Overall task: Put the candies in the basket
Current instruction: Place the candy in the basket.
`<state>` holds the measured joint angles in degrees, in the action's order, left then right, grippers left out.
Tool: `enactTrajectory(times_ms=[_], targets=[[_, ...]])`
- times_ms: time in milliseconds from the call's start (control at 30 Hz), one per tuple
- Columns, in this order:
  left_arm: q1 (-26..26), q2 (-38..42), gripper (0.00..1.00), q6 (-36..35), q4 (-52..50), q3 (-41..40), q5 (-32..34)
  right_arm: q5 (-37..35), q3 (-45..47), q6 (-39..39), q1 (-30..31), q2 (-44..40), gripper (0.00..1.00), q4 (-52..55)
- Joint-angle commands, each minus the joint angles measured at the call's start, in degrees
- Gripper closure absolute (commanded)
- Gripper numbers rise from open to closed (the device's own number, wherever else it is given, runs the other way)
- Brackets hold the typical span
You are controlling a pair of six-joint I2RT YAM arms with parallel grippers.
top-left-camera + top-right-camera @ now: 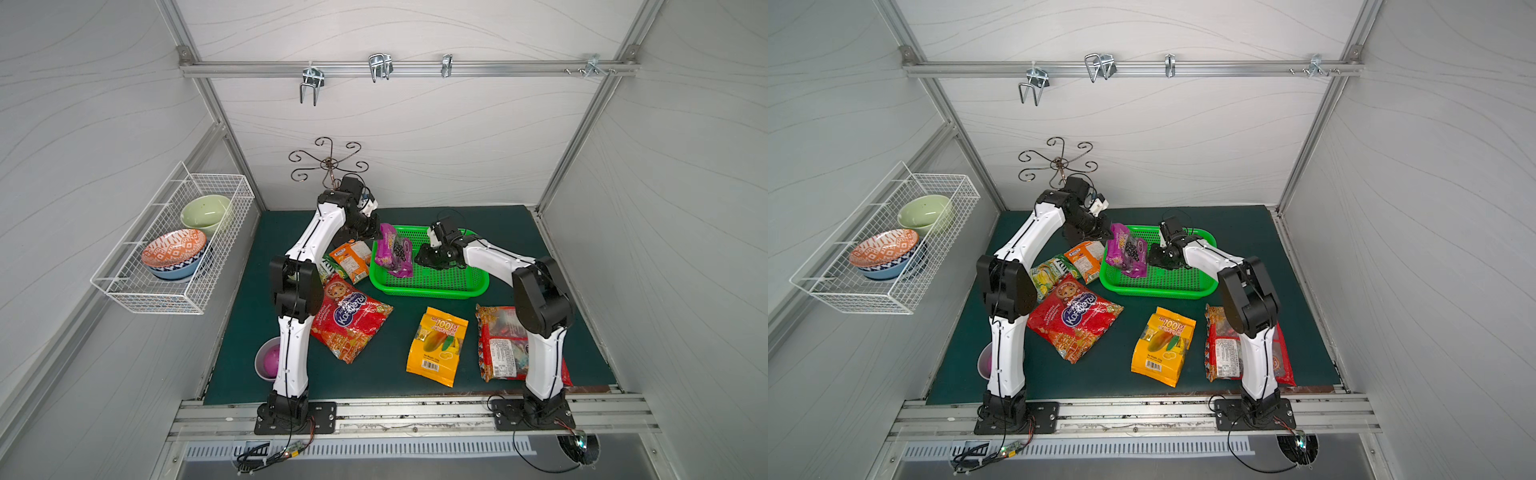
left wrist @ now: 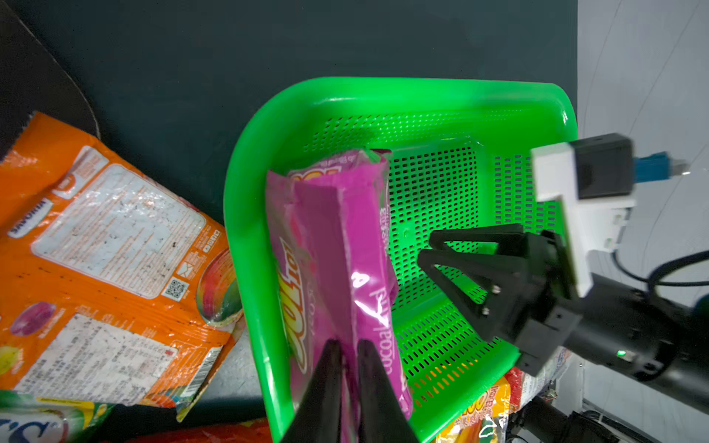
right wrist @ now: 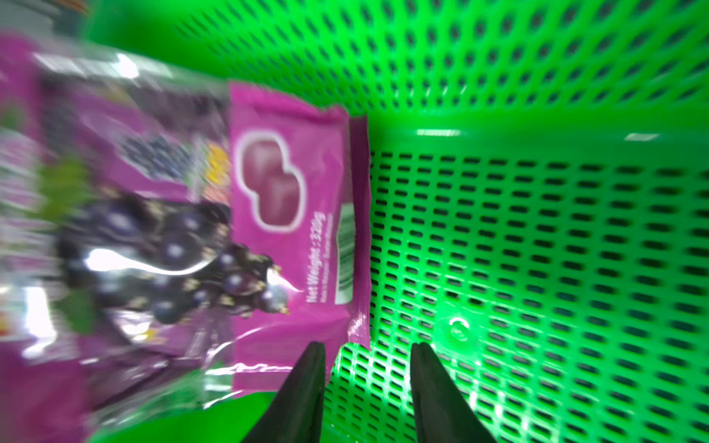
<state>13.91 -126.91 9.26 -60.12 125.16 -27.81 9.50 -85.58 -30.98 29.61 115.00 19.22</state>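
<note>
Item: my left gripper [image 1: 374,232], in both top views at the left end of the basket [image 1: 436,293], holding the purple grape bag [image 1: 392,249] on edge, lower end inside, upper end leaning out over the rim. I judge it stands so only because I grip it. My right gripper [image 1: 420,257] sits low over the basket floor, just beside the bag. Left to load, all on the mat [image 1: 399,374]: red bag [image 1: 353,322]; yellow mango bag [image 1: 440,345]; second red bag [image 1: 498,345], partly under my right arm; orange bag [image 1: 351,259] and green-yellow bag [image 1: 1052,272], overlapping, just beside the basket. Left wrist view: my fingers [image 2: 326,383] are nearly together, pinching the bag's edge; the right jaws are spread and empty. Right wrist view: jaws are spread with bare mesh between them, and the bag's end seam is just beside one finger, not between. The bag is blurred here. Judgement: one candy delivered once I let go.
</note>
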Motion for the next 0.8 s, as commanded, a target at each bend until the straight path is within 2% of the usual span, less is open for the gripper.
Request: enactTrajectory(times_ms=[0,133,300,600,767], targets=[[-0.46,-0.36,0.85,0.07,2.37,3.77,0.16,1.34,1.28,2.68,-1.28,-3.92,0.59,1.34],[-0.41,0.13,0.85,-0.16,2.29,3.69,0.05,3.35,1.0,3.9,-1.19,-2.22,0.64,0.12],[-0.46,0.5,0.84,-0.11,2.24,3.39,-0.41,2.46,-4.4,4.31,0.38,3.12,0.8,0.92],[-0.72,2.42,0.81,-0.93,1.88,2.13,-0.31,0.74,-10.87,3.73,3.57,11.44,0.86,1.74],[-1.73,4.59,0.71,-1.26,1.9,-2.57,0.11,2.23,-11.46,3.47,4.8,13.49,0.86,0.22]])
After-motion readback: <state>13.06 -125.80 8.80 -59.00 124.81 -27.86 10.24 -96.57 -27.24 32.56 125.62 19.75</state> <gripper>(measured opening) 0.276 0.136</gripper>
